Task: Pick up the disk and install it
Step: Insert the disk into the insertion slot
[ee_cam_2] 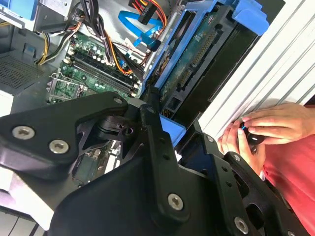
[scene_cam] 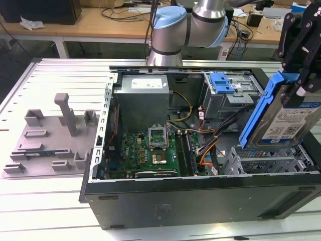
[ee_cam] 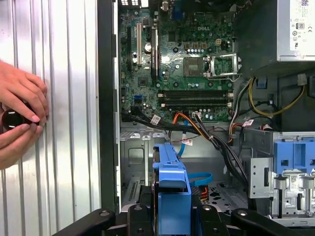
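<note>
Exterior view | clamping the disk (scene_cam: 293, 119) by its upper end in the gripper (scene_cam: 300, 83), at the exterior view's right | long axis steeply tilted, hanging below the fingers, above the perforated drive bay (scene_cam: 266, 163) of the open computer case (scene_cam: 200, 201)

the case (scene_cam: 200, 206) lies on the tabletop (scene_cam: 45, 211), a fixture plate (scene_cam: 45, 145) beside it at the exterior view's left; the disk (scene_cam: 288, 120) hangs over its other end
</note>
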